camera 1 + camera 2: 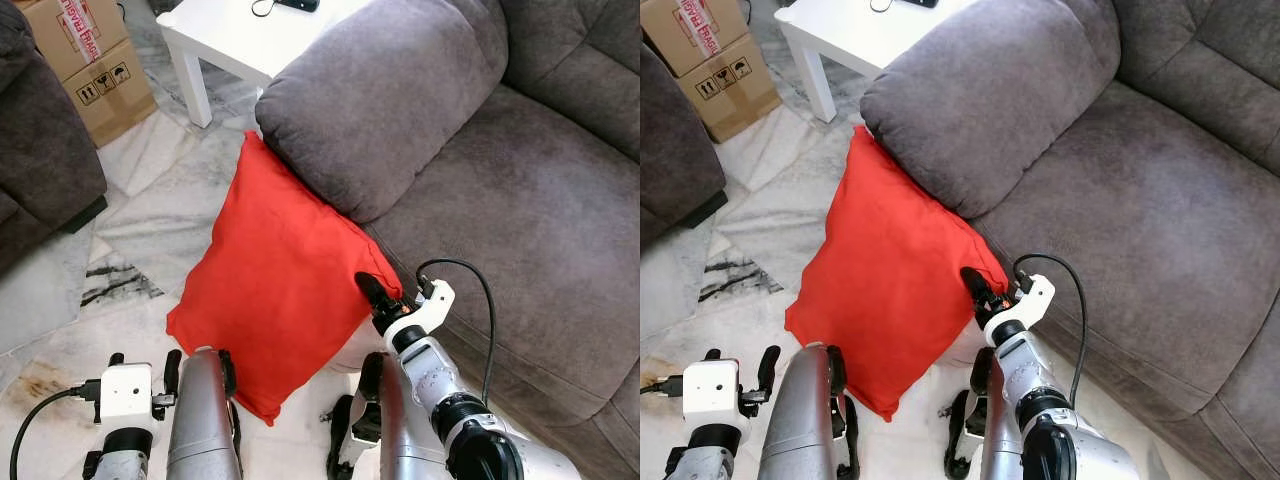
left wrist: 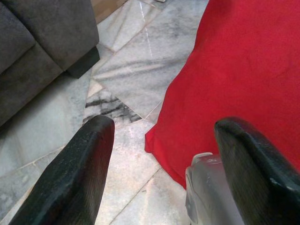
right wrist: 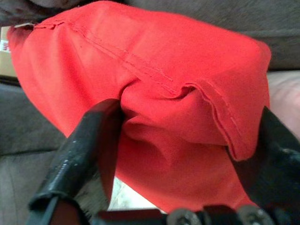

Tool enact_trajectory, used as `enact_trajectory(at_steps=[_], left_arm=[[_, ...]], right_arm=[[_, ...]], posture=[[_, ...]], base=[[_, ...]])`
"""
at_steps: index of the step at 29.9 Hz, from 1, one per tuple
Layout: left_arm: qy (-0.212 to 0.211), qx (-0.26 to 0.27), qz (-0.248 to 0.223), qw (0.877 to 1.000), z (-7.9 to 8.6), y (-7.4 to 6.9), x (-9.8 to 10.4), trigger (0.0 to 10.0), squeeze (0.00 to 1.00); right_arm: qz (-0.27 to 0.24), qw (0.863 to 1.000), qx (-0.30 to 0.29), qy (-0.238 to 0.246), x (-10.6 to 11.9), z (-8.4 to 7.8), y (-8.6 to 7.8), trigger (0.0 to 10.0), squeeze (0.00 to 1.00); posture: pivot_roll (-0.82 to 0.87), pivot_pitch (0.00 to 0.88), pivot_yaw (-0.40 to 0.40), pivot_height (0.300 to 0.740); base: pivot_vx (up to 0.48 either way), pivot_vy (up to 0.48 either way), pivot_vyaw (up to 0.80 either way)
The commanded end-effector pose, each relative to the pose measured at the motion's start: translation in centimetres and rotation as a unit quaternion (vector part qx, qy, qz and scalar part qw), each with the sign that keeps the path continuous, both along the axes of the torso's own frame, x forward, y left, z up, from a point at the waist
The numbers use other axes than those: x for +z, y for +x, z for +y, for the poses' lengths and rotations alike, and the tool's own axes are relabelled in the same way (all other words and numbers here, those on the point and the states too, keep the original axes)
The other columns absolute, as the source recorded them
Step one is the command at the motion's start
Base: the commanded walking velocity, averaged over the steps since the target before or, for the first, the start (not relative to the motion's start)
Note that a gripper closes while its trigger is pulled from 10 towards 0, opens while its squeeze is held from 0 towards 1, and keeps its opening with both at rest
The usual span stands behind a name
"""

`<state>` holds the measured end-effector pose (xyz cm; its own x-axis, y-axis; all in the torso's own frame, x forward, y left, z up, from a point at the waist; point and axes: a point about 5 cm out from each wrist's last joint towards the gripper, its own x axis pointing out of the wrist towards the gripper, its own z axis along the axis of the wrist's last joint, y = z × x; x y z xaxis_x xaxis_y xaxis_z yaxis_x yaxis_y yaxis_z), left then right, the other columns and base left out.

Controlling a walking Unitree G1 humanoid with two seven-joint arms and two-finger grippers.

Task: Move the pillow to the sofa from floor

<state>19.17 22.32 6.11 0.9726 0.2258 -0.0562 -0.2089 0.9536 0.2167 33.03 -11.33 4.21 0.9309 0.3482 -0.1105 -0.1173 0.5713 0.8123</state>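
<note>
Right pincer (image 3: pixel 178 154) pinches the soft red pillow's (image 1: pixel 275 280) puckered corner against the plush grey sofa (image 1: pixel 520 190).

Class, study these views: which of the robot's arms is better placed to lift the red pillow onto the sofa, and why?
Right. The right gripper already has its fingers around the red pillow's corner beside the sofa. The left gripper hangs open near the pillow's lower edge, above the floor.

A white side table (image 1: pixel 240 40) stands on the marble floor (image 1: pixel 150 190), close to the sofa arm, and a black device with a cable (image 1: pixel 296 5) lies on its top. Near it, 2 cardboard boxes (image 1: pixel 95 60) are stacked, 1 on the other. A second grey seat (image 1: pixel 40 150) stands beside them.
</note>
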Motion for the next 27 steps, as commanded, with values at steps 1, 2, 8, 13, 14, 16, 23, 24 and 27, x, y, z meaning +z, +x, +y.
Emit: enact_trajectory(at_steps=[1,2,8,13,14,16,23,24,27], left_arm=[[-0.007,0.004,0.026,1.0,-0.08,-0.74,-0.87,10.0,0.0],[-0.007,0.004,0.026,1.0,-0.11,-0.69,-0.88,10.0,0.0],[-0.008,0.003,0.026,1.0,-0.16,-0.51,-0.91,10.0,0.0],[-0.007,0.003,0.026,1.0,-0.1,-0.35,-0.93,10.0,0.0],[-0.007,0.003,0.026,1.0,-0.1,-0.35,-0.93,10.0,0.0],[-0.007,0.004,0.026,1.0,-0.07,-0.29,-0.9,10.0,0.0],[-0.007,0.003,0.024,1.0,-0.13,-0.01,-0.86,10.0,0.0],[-0.007,0.002,0.024,1.0,-0.15,0.01,-0.87,10.0,0.0],[-0.008,0.002,0.024,1.0,-0.15,0.22,-0.92,10.0,0.0]], right_arm=[[0.018,1.0,0.015,-0.001,-1.05,0.18,-0.86,0.0,0.0],[0.019,1.0,0.017,-0.003,-1.12,0.2,-0.92,0.0,0.0],[0.021,1.0,0.021,-0.003,-1.3,0.35,-1.09,0.0,0.0],[0.018,1.0,0.024,-0.002,-1.2,0.48,-1.04,0.0,0.0],[0.018,1.0,0.024,-0.002,-1.2,0.48,-1.04,0.0,0.0],[0.019,1.0,0.025,-0.002,-1.2,0.45,-1.04,0.0,0.0],[0.017,0.999,0.029,-0.01,-1.26,0.47,-1.1,0.0,0.0],[0.017,0.999,0.029,-0.01,-1.27,0.48,-1.11,0.0,0.0],[0.017,0.999,0.033,-0.015,-1.38,0.52,-1.23,0.0,0.0]], posture=[[0.27,0.462,-0.154,0.582],[0.27,0.462,-0.154,0.582],[0.28,0.459,-0.153,0.582],[0.27,0.454,-0.152,0.582],[0.27,0.454,-0.152,0.582],[0.27,0.452,-0.152,0.582],[0.27,0.443,-0.15,0.582],[0.27,0.443,-0.15,0.582],[0.27,0.433,-0.148,0.582]], base=[[0.0,0.0,0.0],[0.0,0.0,0.0],[0.0,0.0,0.0],[0.0,0.0,0.0],[0.0,0.0,0.0],[0.0,0.0,0.0],[0.0,0.0,0.0],[0.0,0.0,0.0],[0.0,0.0,0.0]])
